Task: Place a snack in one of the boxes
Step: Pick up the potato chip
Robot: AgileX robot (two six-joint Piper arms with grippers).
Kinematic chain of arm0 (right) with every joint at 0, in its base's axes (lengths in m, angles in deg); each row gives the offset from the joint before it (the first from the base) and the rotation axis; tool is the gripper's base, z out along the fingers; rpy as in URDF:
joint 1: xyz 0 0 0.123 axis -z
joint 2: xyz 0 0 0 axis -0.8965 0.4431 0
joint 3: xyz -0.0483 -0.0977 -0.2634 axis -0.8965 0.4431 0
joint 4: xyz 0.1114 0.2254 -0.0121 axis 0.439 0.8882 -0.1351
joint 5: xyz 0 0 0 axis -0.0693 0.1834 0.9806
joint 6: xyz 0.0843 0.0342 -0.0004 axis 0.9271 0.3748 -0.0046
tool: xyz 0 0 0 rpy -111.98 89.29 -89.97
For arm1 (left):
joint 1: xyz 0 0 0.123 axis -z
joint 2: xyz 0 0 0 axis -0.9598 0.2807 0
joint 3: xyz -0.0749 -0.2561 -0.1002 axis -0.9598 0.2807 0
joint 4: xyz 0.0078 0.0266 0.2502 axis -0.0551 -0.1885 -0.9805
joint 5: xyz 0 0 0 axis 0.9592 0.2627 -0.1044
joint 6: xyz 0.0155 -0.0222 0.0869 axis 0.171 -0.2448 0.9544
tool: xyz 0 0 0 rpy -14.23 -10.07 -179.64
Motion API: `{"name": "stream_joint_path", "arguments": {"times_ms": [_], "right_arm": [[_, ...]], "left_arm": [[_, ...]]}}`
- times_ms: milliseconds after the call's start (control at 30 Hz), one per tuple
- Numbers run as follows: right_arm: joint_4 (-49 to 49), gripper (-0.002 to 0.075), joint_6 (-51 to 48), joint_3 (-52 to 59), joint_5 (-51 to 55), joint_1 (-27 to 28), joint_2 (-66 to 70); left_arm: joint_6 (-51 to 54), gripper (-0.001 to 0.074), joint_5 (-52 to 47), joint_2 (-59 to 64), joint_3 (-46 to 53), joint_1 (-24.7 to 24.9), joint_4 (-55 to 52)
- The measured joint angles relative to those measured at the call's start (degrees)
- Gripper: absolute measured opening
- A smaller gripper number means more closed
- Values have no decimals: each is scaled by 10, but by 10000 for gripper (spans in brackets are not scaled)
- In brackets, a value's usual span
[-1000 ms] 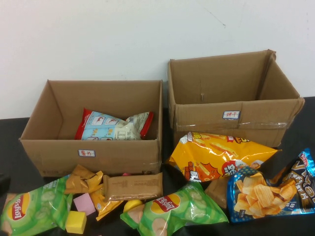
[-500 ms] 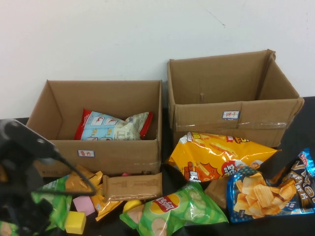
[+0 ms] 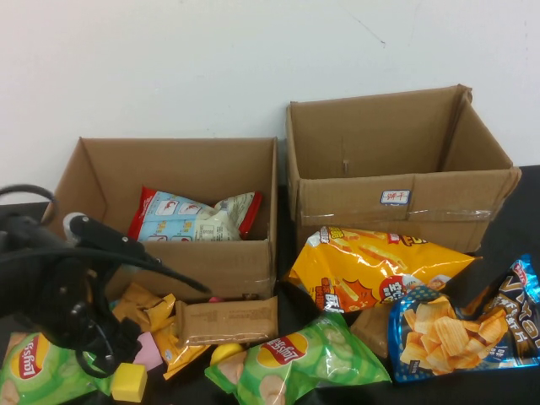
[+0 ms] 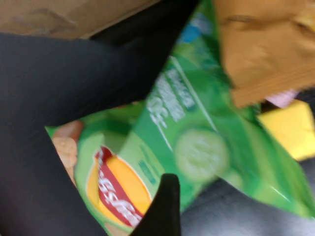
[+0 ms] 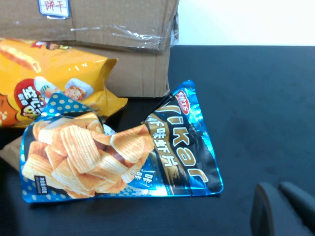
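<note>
The near-left green bag point(image 3: 35, 369) is the snack closest to a working arm. It lies flat at the near left corner of the worktop point(image 3: 515, 384). The left end effector point(image 3: 95, 353) hangs right over the bag's inner end. Its fingers stand apart and hold nothing, and in the left wrist view the bag's logo and cucumber print show between them. In the high view the bag's long axis runs roughly across the worktop, left to right. A downward closing move would therefore probably pinch the crinkled end beside the yellow block point(image 3: 129, 381) rather than the bag's middle.

A second green bag point(image 3: 295, 359) lies near centre, well apart from the left end effector.

The right end effector point(image 5: 281, 212) is out of the high view. Its wrist view shows it low over bare worktop near the blue bag point(image 5: 123, 147), with its fingers close together and empty. The left arm is plainly the nearer one for this pick.

Beyond the left end effector, a little to its right, stands the low box point(image 3: 224, 268), open-topped with one packet point(image 3: 190, 218) already inside. The carry is judged to be short: up, away from the robot and over the front wall. The tall box point(image 3: 405, 202) stands further right, behind the orange bag point(image 3: 371, 266).
</note>
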Motion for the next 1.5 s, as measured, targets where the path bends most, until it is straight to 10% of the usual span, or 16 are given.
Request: {"name": "stream_joint_path", "arguments": {"times_ms": [600,933,1500], "right_arm": [[0,-1,0,0,0,0,0],[0,-1,0,0,0,0,0],[0,-1,0,0,0,0,0]], "left_arm": [[-101,676,94,146,-13,-61,-36],[-106,63,107,160,-16,-60,-36],[-2,0,-22,-105,-16,-60,71]]}}
